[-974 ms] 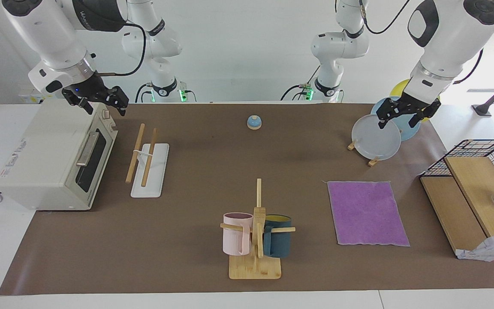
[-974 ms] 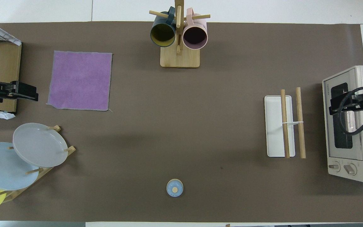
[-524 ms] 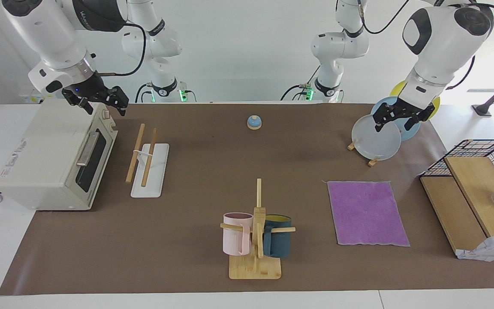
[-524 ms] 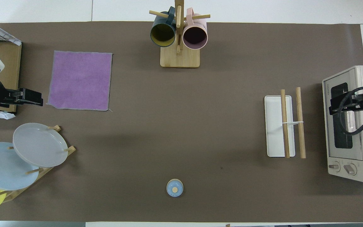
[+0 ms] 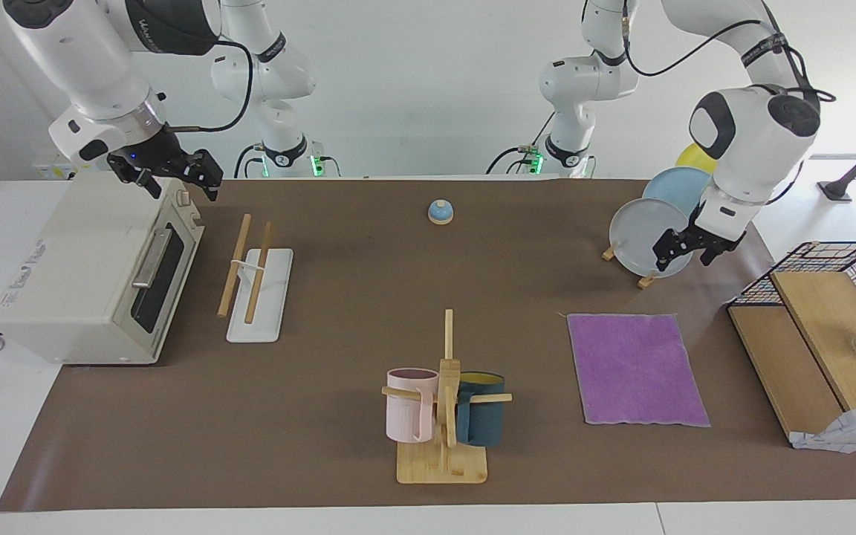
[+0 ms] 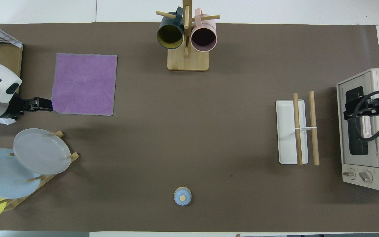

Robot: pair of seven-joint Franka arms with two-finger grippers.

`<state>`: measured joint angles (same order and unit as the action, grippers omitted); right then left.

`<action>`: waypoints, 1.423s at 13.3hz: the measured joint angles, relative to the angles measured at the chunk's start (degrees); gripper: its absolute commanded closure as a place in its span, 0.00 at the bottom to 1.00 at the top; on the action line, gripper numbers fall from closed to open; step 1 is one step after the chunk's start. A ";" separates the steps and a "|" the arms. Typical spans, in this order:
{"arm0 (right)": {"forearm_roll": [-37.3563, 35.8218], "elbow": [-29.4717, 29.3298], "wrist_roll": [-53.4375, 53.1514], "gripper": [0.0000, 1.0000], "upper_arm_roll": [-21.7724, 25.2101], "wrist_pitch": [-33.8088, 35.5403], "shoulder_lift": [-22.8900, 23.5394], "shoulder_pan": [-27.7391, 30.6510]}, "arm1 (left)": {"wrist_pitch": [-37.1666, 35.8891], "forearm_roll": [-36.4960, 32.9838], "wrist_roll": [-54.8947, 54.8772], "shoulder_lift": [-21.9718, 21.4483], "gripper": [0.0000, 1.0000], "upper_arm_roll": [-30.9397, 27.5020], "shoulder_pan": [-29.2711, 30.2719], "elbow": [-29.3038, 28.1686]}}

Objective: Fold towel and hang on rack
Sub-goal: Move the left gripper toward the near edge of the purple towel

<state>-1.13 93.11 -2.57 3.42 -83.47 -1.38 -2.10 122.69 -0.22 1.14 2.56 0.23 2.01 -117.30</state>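
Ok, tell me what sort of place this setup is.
Probably a robotics lab staged as a kitchen: a toaster oven, a peg stand with mugs and a stand of plates sit on a brown mat between two robot arms.

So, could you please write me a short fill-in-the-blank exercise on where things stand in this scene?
1. The towel lies flat with its ____ face up.
2. The right gripper waits above the ____.
3. The rack holds two parallel ____ rods.
4. The left gripper hangs beside the stand of ____.

Missing words: purple; toaster oven; wooden; plates
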 measured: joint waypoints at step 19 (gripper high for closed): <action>0.00 0.00 0.00 0.00 0.00 0.00 0.00 0.00 | 13.59 7.15 0.00 14.82 1.00 0.04 4.20 0.93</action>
<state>-1.13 93.11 -2.57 3.42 -83.47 -1.37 -2.10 136.28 6.94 1.14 17.39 0.28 6.21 -116.37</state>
